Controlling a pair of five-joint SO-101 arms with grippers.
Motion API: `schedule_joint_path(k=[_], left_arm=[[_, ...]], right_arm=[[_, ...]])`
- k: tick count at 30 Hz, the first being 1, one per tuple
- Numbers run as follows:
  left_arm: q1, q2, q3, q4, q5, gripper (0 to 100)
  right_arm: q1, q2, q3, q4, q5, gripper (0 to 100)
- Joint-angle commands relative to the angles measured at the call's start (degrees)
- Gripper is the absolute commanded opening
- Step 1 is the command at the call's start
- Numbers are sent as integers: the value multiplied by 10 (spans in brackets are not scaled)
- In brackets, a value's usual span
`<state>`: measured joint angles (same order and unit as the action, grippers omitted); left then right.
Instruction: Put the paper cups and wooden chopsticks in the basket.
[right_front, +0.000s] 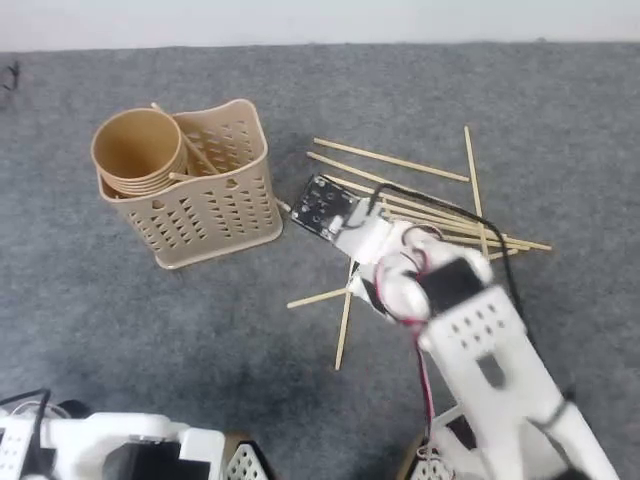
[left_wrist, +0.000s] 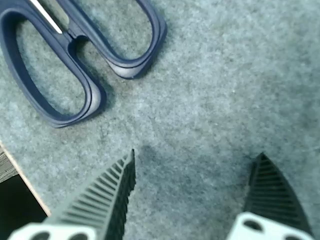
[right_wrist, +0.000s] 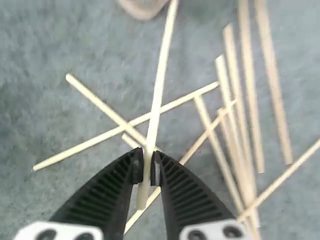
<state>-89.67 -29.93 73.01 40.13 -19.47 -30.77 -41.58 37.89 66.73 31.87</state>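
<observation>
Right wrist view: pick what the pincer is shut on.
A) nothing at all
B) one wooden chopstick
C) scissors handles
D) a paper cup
B: the right pincer is clamped on a single wooden chopstick that runs between its jaws.

Basket (right_front: 215, 215): on desk (right_front: 100, 320), left half.
Paper cups (right_front: 138, 150): stacked in basket's left end, leaning chopstick (right_front: 195, 150) beside them inside.
Loose chopsticks (right_front: 390, 160): scattered on desk, right of basket.
Right tool (right_wrist: 146, 160): among them, clamping held chopstick (right_wrist: 159, 85).
Scissors (left_wrist: 75, 65): flat on desk, before left tool (left_wrist: 197, 155).
</observation>
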Motion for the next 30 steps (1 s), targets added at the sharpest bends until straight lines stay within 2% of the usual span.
schedule_joint_path(k=[1,9,13,18,20,24,30], left_arm=[[4,-14,0,-10,-5,345],[3,-14,0,-10,-5,345],[3,-14,0,-10,-5,345],[3,-14,0,-10,-5,345],[4,-14,0,-10,-5,345],[4,-14,0,-10,-5,345],[3,-14,0,-10,-5,345]], right_arm=[[8,-80,-25,17,7,7],[21,-116,-11,111,17,7],[67,-113,62,92,64,7],[95,-114,143,65,65,13],[95,-115,159,65,63,64],[95,-114,168,65,62,236],[91,-113,156,19,63,210]])
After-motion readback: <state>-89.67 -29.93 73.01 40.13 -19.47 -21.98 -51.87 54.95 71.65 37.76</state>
